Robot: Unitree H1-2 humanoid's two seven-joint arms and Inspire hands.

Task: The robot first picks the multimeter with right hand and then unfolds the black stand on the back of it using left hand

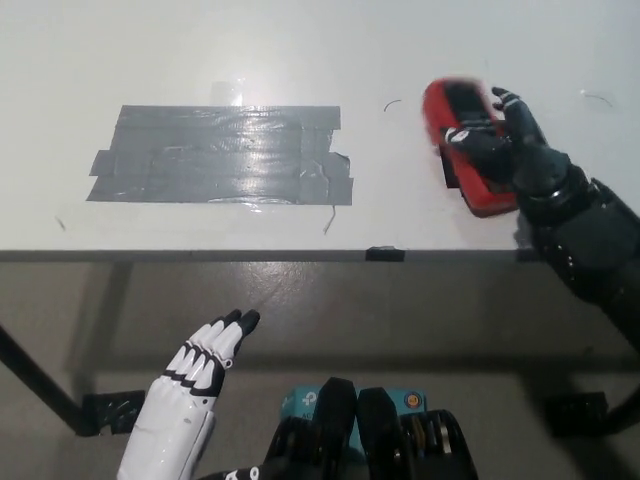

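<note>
The black right robot hand (505, 145) lets go of the red multimeter (466, 145) over the white worktop (300, 50); the white left robot hand (205, 355) hangs released below.

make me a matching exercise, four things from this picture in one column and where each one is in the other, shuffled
Things:
1. multimeter
2. left hand
3. grey tape patch
4. right hand

Places:
A. below the table edge, lower left, holding nothing
B. stuck flat on the table, left of middle
C. open over the red case
D. at the table's right, under the black hand

Pairs: 1-D, 2-A, 3-B, 4-C
</note>
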